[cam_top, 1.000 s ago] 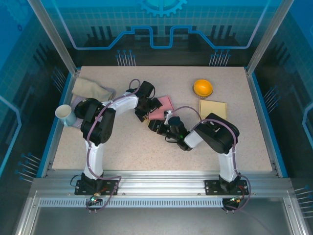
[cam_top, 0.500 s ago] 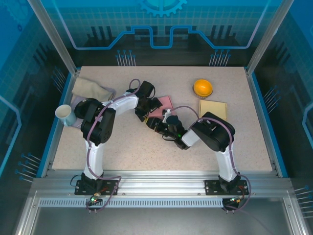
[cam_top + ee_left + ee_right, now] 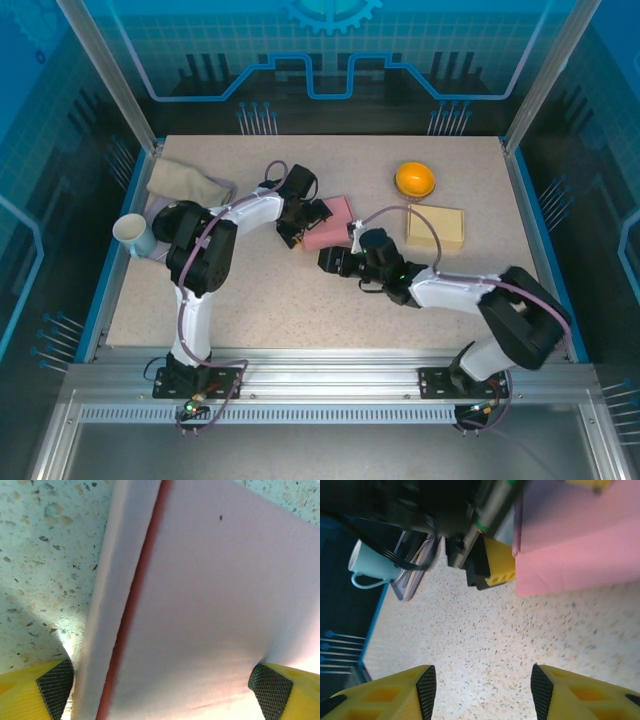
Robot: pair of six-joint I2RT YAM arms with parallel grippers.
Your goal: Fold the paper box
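The right wrist view shows what the top view cannot. The right gripper (image 3: 482, 695) has its pads (image 3: 426, 690) parted with nothing but bare speckled table (image 3: 485, 635) between them, so it is released and empty. Ahead of it sits the pink paper box (image 3: 575, 545), apart from those fingers, with one yellow finger (image 3: 499, 562) of the left gripper against the box's left wall. Far off to the left a pale blue cup (image 3: 367, 562) lies at the table's edge.

The left wrist view gives the close side. The left gripper (image 3: 162, 685) is spread wide astride the paper box (image 3: 200, 605), one black pad (image 3: 55, 685) just beside each edge. A thin red crease (image 3: 135, 595) runs along the box's top, which neither other view shows.

From above, the right gripper (image 3: 328, 259) sits just on the near side of the paper box (image 3: 328, 226). The box lies flat near the table's middle, with the left gripper (image 3: 305, 224) reaching over it from the left. Beyond and to the right are a yellow pad (image 3: 436, 225) and an orange bowl (image 3: 414, 179). A folded cloth (image 3: 185, 182) lies at the far left.

A second ago the right arm was bunched up, its elbow close behind the box and covering part of the yellow pad. Now it is stretched out low, elbow swung far right, and the pad shows whole. The box then showed a splayed flap and now reads as one closed block. The left arm has kept its place.
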